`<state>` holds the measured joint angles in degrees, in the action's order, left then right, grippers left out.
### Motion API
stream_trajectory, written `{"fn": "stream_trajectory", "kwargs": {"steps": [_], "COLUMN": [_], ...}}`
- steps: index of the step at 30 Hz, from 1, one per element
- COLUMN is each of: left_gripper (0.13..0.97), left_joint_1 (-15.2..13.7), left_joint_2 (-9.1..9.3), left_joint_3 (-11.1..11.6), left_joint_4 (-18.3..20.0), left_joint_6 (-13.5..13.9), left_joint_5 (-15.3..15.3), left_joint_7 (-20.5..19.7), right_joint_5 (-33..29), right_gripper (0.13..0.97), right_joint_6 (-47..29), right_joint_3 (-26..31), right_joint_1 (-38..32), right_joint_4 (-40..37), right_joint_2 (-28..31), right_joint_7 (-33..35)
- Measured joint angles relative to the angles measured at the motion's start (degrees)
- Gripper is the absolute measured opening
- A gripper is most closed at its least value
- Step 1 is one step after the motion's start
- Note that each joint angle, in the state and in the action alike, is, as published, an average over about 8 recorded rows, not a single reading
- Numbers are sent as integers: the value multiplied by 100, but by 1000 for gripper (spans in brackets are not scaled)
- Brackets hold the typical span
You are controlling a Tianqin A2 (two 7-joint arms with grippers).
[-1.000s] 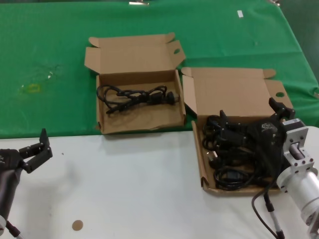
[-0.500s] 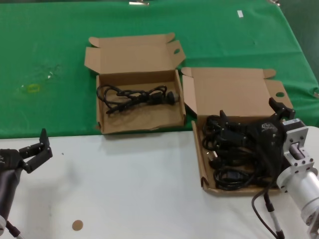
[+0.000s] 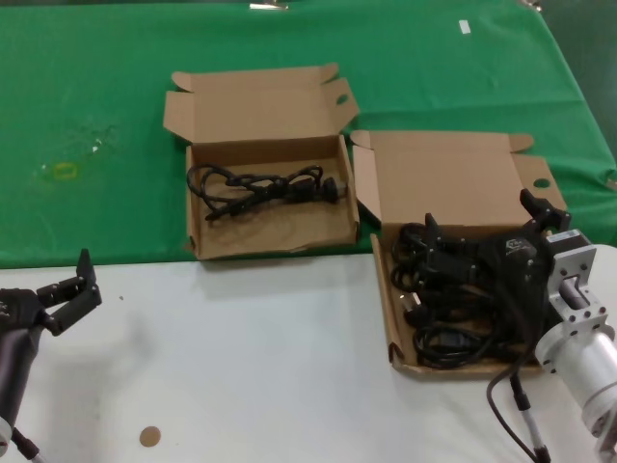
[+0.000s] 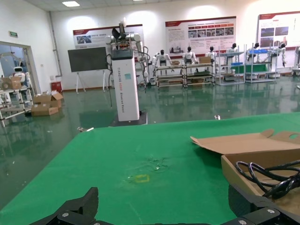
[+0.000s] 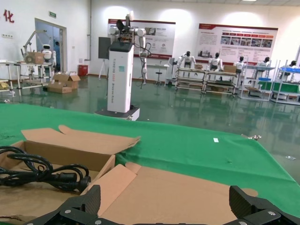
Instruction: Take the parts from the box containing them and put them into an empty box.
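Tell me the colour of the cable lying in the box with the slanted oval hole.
Black; the cable shows best in the head view.

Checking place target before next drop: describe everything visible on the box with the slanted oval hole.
The box with the slanted oval hole is a shallow brown cardboard tray, hinged lid open and folded back, hole in the lid's corner flap. It sits flat on the green cloth, left of the other box, close beside it. One black cable lies coiled inside. Neither tool touches it.
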<state>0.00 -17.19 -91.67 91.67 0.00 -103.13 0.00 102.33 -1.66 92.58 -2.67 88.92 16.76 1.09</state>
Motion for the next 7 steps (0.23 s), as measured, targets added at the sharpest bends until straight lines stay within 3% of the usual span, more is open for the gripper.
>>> {"fn": "stream_trajectory", "kwargs": {"steps": [7], "left_gripper": [966], "left_joint_1": [0], "left_joint_2": [0], "left_joint_3": [0], "left_joint_4": [0], "left_joint_6": [0], "left_joint_5": [0], "left_joint_7": [0], "right_joint_5": [0], "right_gripper": [966], "right_joint_6": [0], "right_joint_3": [0], "right_joint_1": [0], "right_joint_4": [0], "right_joint_2": [0], "right_joint_7": [0]}}
